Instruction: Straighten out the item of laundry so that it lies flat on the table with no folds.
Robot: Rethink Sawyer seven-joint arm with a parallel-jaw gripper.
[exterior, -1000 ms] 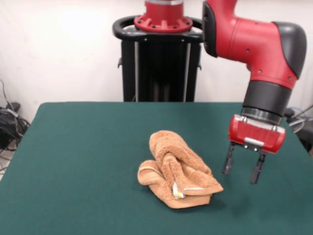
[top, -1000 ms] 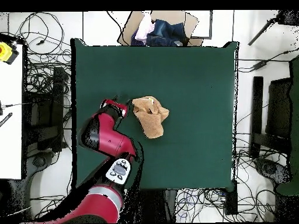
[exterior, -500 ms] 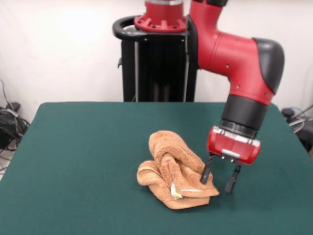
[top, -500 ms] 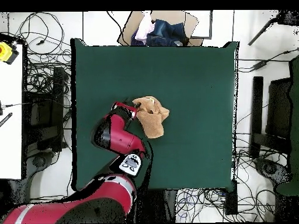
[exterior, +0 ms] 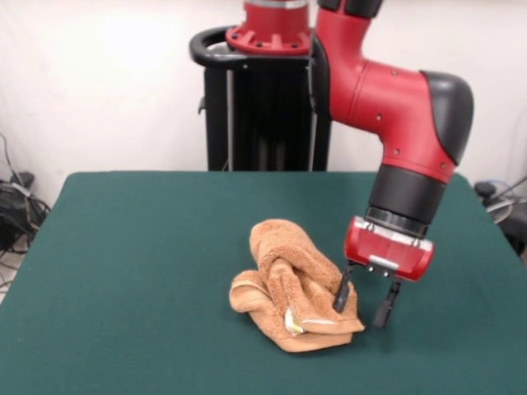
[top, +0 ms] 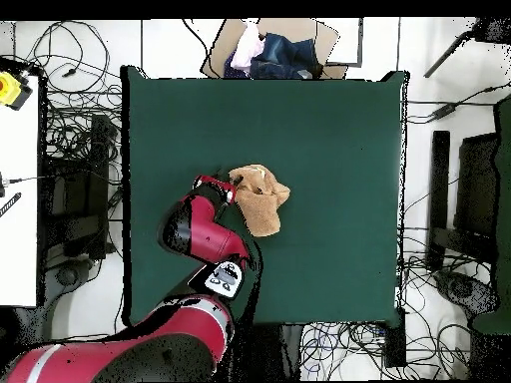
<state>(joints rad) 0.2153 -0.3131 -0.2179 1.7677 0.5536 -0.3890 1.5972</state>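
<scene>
Towel: a small orange-tan terry-cloth towel (exterior: 292, 288), bunched in a rumpled heap a little toward the near side of the middle of the tabletop; several rolled folds are stacked on one another, and a small white label (exterior: 293, 322) shows at its near edge
Table: a wide tabletop covered in dark green felt-like cloth (exterior: 132, 271), bare all round the heap
Gripper: the red and black two-finger gripper (exterior: 361, 299) is tilted at the heap's right side in the front view, fingers spread apart; one dark finger (exterior: 342, 295) rests on or against the cloth, the other is clear of it over the felt; nothing is pinched
Handling: likely light, soft and limp, with a nap that should drag on felt rather than slide; no risk of breakage, but a fold may come up doubled
Where to hold: I judge a single outer edge or corner near the label best, not the thick rolled middle
Counts: one towel, one label, one table, one gripper with two fingers
Far side: black pedestal (exterior: 268, 107)
</scene>
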